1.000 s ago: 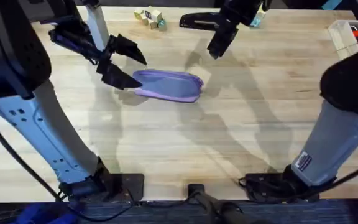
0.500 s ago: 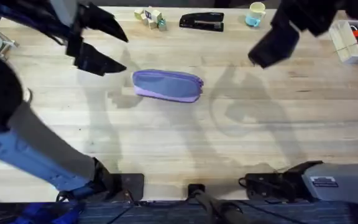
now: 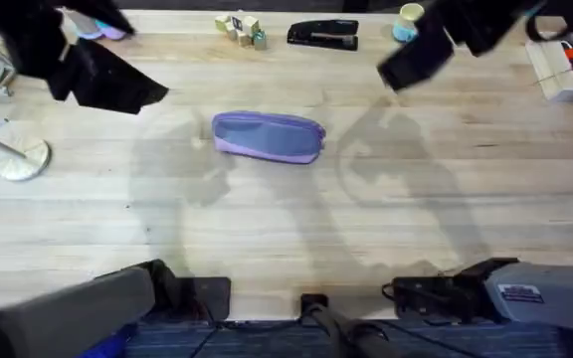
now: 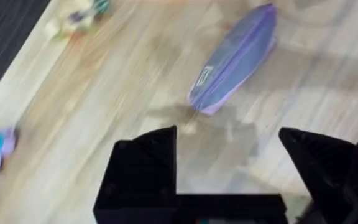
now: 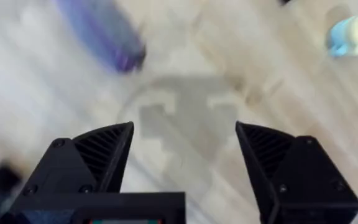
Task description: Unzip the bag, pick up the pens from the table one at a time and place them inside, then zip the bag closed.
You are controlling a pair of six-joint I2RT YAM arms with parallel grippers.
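The bag [image 3: 269,136], a lavender pouch with a bluish-grey side panel, lies flat in the middle of the table [image 3: 286,229]. My left gripper [image 3: 107,60] hangs high over the far left, well away from the bag's left end. In the left wrist view it is open [image 4: 229,168] and holds nothing, with the bag [image 4: 235,59] beyond it. My right gripper [image 3: 416,55] hovers at the far right of the bag. In the right wrist view it is open [image 5: 185,155] over bare wood, with the bag [image 5: 101,31] off to one side. The pens are out of view.
A black stapler [image 3: 323,34], small blocks [image 3: 240,27] and a cup [image 3: 409,20] line the far edge. A white box [image 3: 565,65] with red markers stands at the far right. A round metal stand base [image 3: 13,154] sits at the left edge.
Both arms have risen and drawn away from the bag. The left gripper went from the bag's left end toward the far left, the right gripper toward the far right. The bag has not moved.
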